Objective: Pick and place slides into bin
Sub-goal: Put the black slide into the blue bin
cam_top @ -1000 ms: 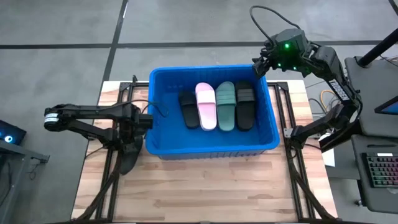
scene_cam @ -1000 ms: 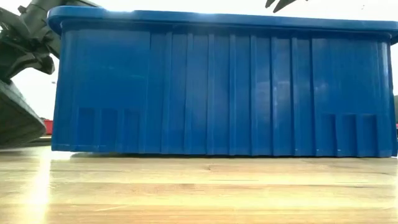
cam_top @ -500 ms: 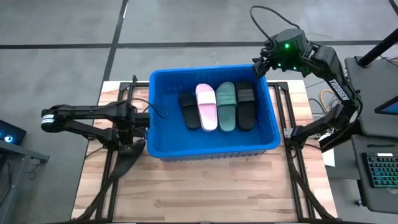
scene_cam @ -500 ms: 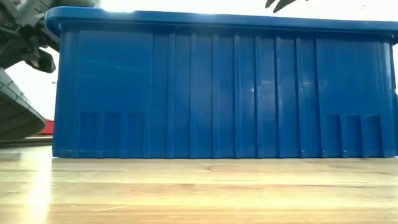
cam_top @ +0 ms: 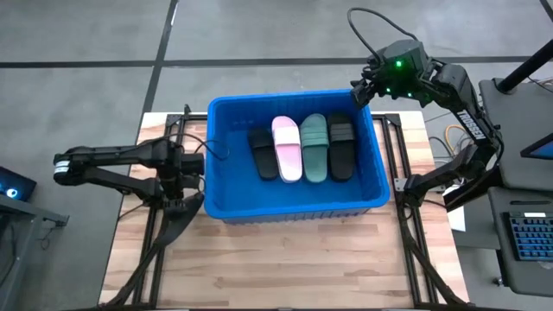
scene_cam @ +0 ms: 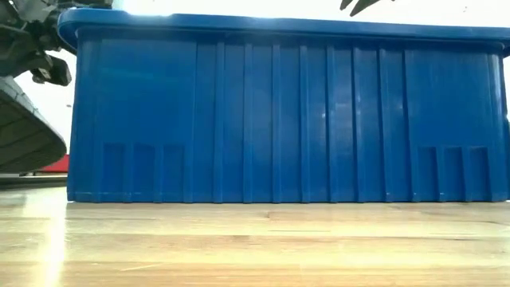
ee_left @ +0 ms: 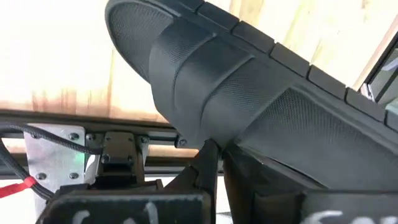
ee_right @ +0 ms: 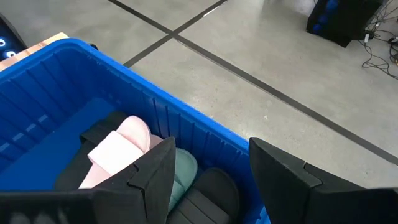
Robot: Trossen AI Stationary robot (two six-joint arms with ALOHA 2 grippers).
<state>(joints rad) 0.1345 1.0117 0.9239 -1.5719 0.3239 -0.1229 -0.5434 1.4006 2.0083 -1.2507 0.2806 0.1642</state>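
1. Nearest to me on the low view, the wooden tabletop runs up to the front wall of the bin, which fills most of that picture. I see no loose item on the boards before it.

2. Left hand: clamped on a black slide just outside the bin's left wall. My left wrist view shows the fingers closed on the sandal's edge, its strap and sole hanging across the picture.

3. Change noted: over the last second the slide has come up off the tabletop. On the low view its sole sits higher beside the bin's left corner than before, and from above the arm has drawn slightly back and left. I judge this to be the lift stage of a transfer; the carry over the rim is not yet done.

4. Inside the bin lie four slides side by side: black, light pink, green and black. The task is, in my judgement, well advanced.

5. Obstruction: the tall left wall and rolled rim stand between the held slide and the interior. The dangling sole could catch the rim unless raised further.

6. Farthest, the right hand hovers over the bin's back right corner, fingers apart and empty, waiting.
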